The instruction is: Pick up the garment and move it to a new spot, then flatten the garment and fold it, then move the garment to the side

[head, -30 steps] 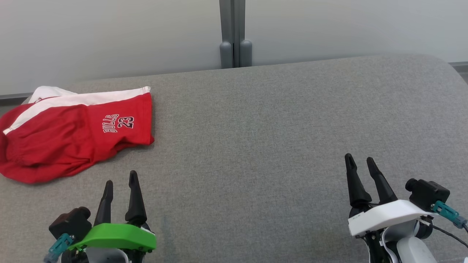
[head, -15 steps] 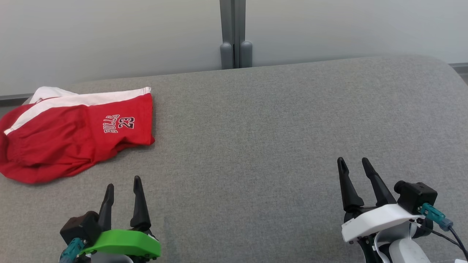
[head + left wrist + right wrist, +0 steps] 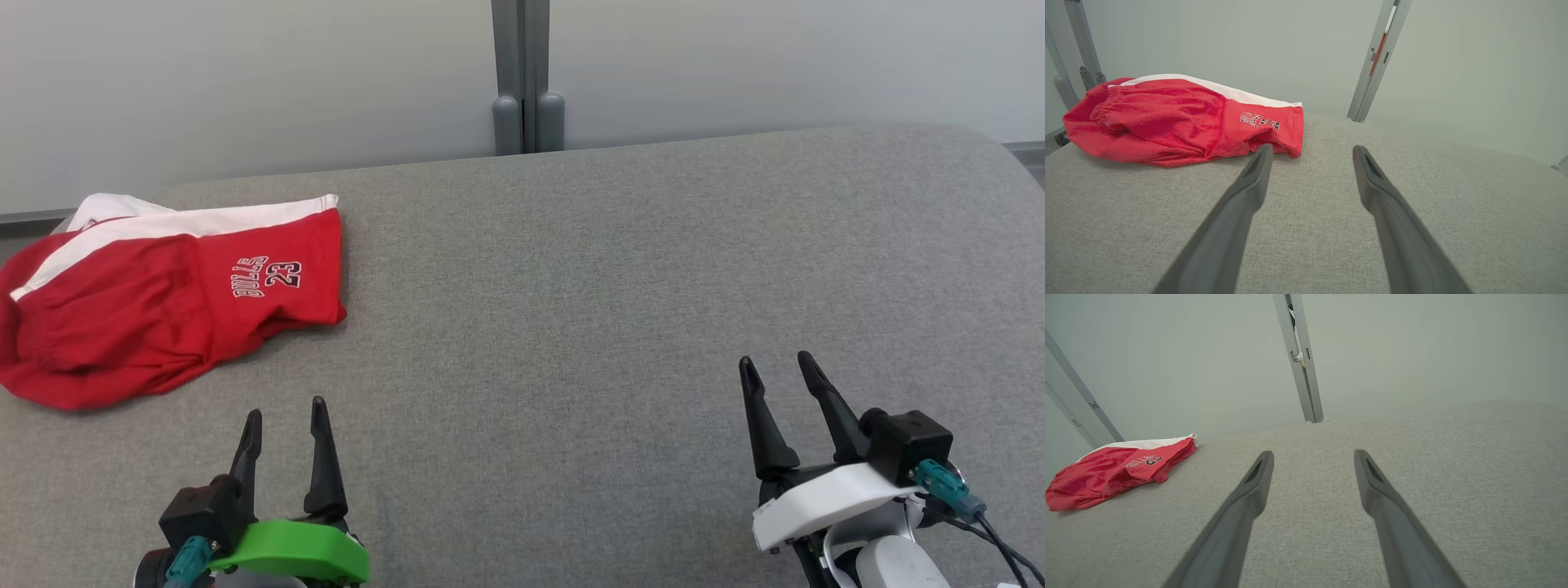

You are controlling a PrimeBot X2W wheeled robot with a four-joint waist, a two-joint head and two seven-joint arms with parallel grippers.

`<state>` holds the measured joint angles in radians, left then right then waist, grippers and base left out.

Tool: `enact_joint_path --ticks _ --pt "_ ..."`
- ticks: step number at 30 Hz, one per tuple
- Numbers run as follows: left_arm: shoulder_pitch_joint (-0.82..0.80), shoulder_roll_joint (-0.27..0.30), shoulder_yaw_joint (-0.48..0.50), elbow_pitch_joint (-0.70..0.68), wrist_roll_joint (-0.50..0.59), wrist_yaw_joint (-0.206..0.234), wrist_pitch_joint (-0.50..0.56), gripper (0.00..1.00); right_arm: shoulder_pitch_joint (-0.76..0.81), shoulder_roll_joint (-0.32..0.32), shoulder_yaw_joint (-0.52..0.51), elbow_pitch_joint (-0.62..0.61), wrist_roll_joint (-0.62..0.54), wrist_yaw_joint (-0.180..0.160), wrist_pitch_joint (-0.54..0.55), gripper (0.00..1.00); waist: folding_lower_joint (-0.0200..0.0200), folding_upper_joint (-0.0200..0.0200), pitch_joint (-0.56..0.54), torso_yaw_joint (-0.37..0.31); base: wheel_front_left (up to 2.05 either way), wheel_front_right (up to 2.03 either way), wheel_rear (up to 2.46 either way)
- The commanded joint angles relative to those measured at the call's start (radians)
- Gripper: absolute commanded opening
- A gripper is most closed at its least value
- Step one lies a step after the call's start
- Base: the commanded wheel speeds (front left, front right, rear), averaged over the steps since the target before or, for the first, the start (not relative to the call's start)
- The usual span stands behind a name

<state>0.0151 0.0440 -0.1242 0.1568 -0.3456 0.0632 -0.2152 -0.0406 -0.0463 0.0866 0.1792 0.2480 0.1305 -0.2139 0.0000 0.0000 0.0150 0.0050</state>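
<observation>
1. Between the fingers (image 3: 323,465) of the left gripper (image 3: 285,407): bare grey fabric and nothing gripped. Spread wide, tips well apart, under a green cover, low by the near edge toward the left.
2. Likewise on the right gripper (image 3: 774,358): spread wide and empty, under a white cover, by the near edge toward the right, tips aimed at the far edge.
3. At the far left corner of the cushion (image 3: 571,286): red shorts (image 3: 147,310), rumpled, with a white band along the far side and "BULLS 23" printed near the hem that faces the middle.
4. Touched by neither gripper; near the left one, well apart from the right one.
5. Under everything: one broad grey woven cushion, smooth and unwrinkled, rounded off at the far right corner.
6. Behind the far edge: pale, plain wall panels (image 3: 245,82), joined at the middle by a grey post (image 3: 522,49) with two rounded caps (image 3: 550,122) at its foot.
7. Seen from the left wrist: more grey uprights (image 3: 1082,41) behind the shorts.
</observation>
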Motion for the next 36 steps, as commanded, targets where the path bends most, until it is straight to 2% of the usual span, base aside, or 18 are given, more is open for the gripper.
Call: enact_joint_path --ticks 1,24,36 --pt "0.009 0.008 -0.001 -0.003 0.027 0.010 -0.011 1.00 0.007 -0.005 0.004 -0.002 -0.023 0.000 -0.013 1.00 0.0000 0.0000 0.000 0.000 0.00 0.00 0.00" --pt "0.021 0.010 -0.025 0.019 0.148 0.024 -0.054 1.00 0.013 -0.006 0.021 -0.002 -0.186 0.000 -0.054 1.00 0.0000 0.0000 0.002 0.000 0.00 0.00 0.00" --pt "0.018 0.009 -0.026 0.028 0.135 0.017 -0.050 1.00 0.012 -0.006 0.019 0.002 -0.178 0.000 -0.052 1.00 0.0000 0.0000 0.001 0.000 0.00 0.00 0.00"
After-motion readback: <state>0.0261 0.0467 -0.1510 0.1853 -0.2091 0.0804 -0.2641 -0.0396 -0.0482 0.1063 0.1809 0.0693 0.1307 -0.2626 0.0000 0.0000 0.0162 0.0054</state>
